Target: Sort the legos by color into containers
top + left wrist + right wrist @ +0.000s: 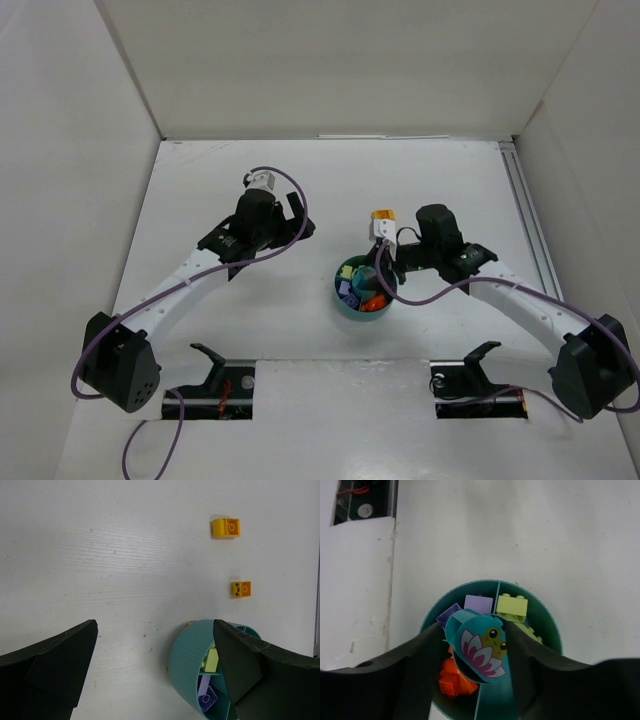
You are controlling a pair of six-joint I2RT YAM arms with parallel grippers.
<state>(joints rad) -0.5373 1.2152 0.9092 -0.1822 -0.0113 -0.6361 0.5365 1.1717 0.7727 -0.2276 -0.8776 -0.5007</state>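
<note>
Directly beneath the right gripper sits the teal dish, and I have that hand poised over it because the rounded teal flower-printed piece between its fingers belongs in one of the wedges below. Both fingers touch the piece's sides, so I read it as pinched at a middling spread, though I cannot tell how firm the grip is. The piece hangs over the dividing wall, near the centre of the dish rather than squarely above one section. Ahead of the fingertips a purple brick and a lime green brick lie in neighbouring wedges, and under the left finger an orange brick fills another, so the colours are already kept apart. The left gripper hovers well above the table with its jaws spread as wide as they go, holding nothing and touching nothing; the dish is just inside its right finger. Well beyond its fingertips, two bricks wait on the table: a yellow brick and, nearer, a face-printed yellow brick, both unsorted.
</note>
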